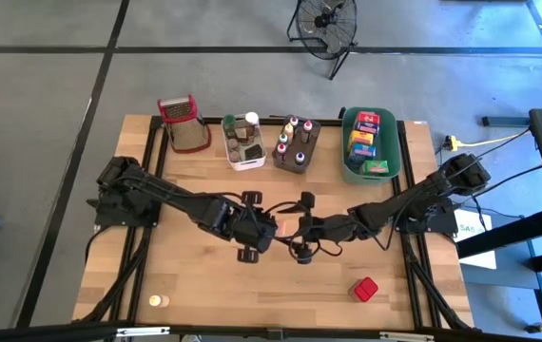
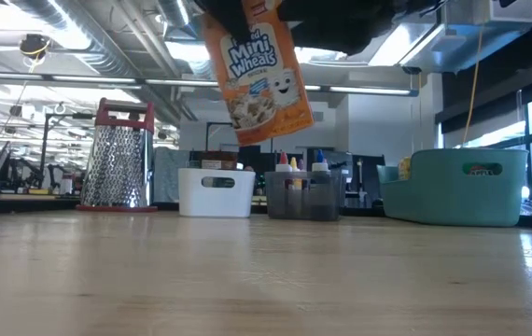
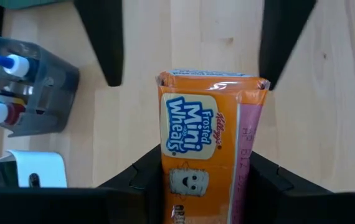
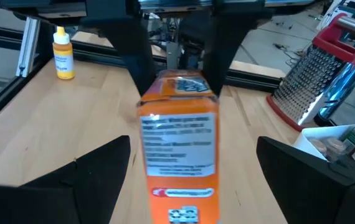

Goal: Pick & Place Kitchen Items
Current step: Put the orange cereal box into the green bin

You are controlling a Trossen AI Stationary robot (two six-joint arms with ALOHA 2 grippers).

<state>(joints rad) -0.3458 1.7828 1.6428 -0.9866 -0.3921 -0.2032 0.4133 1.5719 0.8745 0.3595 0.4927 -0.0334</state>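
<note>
The Mini-Wheats box [image 2: 259, 79] hangs at mid-frame in the high view, clear of the worktop [image 1: 195, 275], clenched at one end by the left gripper [image 3: 205, 168]. The right gripper [image 4: 193, 180] faces it, spread wide around the free end — a handover, seemingly. Best the right closes squarely on the box's flat faces before the left lets go — then on to the green tub [image 1: 396, 157], upper right.

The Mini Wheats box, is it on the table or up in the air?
Up in the air. The left gripper holds the box tilted, clear above the table.
</note>
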